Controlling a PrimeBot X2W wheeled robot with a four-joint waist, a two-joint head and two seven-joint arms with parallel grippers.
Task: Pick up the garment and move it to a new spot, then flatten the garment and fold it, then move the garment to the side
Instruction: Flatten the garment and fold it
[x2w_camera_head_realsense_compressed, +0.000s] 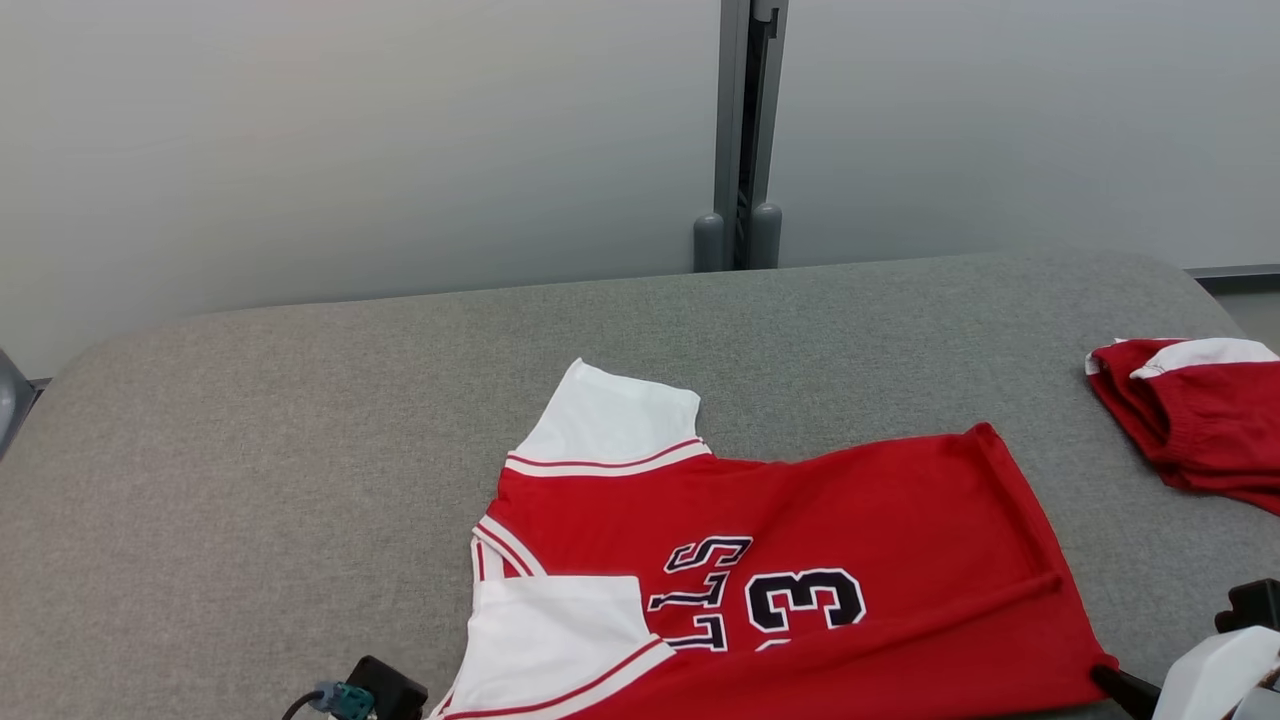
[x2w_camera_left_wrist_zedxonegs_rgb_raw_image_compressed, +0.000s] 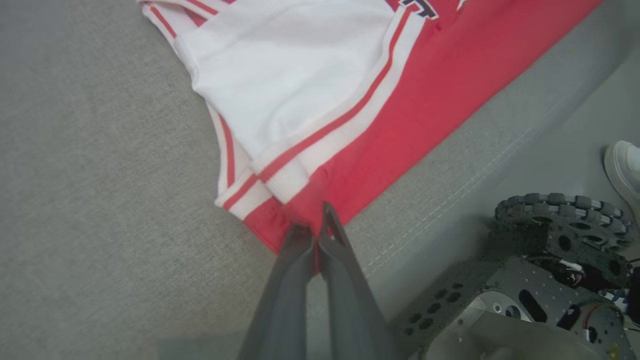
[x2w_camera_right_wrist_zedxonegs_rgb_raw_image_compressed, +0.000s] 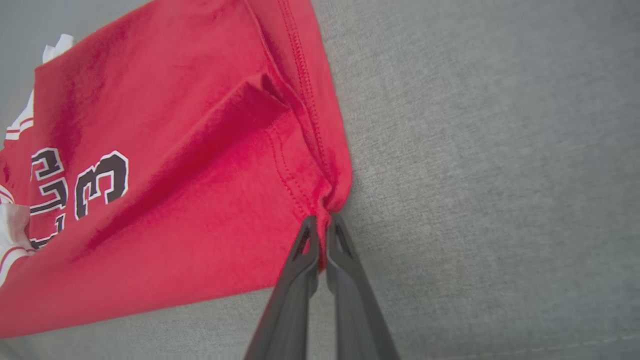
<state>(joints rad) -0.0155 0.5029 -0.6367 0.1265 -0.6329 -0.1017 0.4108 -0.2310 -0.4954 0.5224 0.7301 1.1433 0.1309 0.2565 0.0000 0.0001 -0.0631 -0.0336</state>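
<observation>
At front edge, left hand (x2w_camera_left_wrist_zedxonegs_rgb_raw_image_compressed: 314, 221), right hand (x2w_camera_right_wrist_zedxonegs_rgb_raw_image_compressed: 323, 223) clamp jersey (x2w_camera_head_realsense_compressed: 850, 520) corners; grey surface (x2w_camera_head_realsense_compressed: 300, 420) beyond.

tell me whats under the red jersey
The red jersey lies on the grey fabric tabletop, which shows beside it. Anything beneath its middle is covered by the cloth. The left gripper and right gripper pinch its near edge.

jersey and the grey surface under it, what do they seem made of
The jersey is probably thin knit synthetic, smooth and matte: soft creases, stitched hem, ribbed striped trim. The grey surface looks like woven upholstery fabric, matte and heathered, with a sewn seam.
</observation>
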